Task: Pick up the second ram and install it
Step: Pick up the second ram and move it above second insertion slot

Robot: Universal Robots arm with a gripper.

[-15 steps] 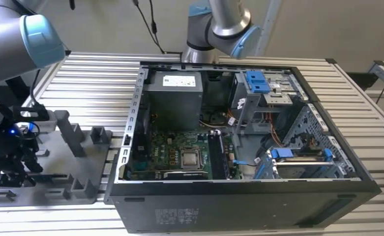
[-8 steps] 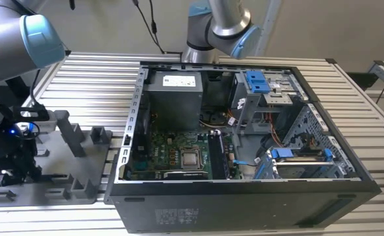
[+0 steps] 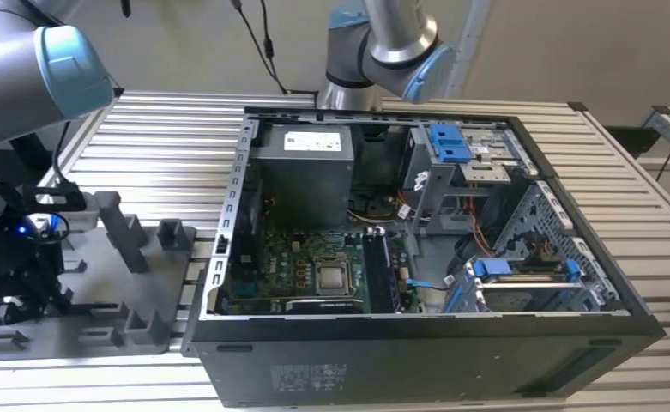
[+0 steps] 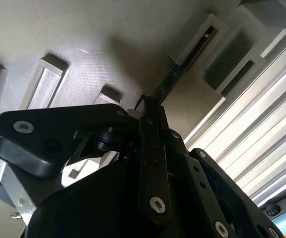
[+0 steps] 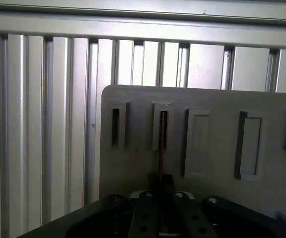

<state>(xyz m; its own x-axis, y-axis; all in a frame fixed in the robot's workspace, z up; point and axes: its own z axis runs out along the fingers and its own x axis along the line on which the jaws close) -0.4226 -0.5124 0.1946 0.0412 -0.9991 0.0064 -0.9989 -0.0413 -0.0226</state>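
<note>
Lower left in the exterior view, the arm's dark wrist [image 3: 3,249] hides most of the end effector [image 3: 20,296] over the grey tray [image 3: 152,296]; the open computer case [image 3: 426,369] stands to its right. Both wrist views show it clamped tight on the second ram [image 4: 170,79], seen edge-on, its long axis running from the grip toward a tray slot [image 5: 162,130]; how deep it sits is unclear.

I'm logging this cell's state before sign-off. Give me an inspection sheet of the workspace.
Surface: ribbed metal table, bare slats visible.
Job's things: second ram seen edge-on, its far end at a slot of the grey tray; open computer case beside the tray.
Clutter: nothing seen.
Grippers: claw shut on the ram, over the tray.
Cables: black leads hang behind the case; wires inside it.
Surroundings: another arm behind the case.
</note>
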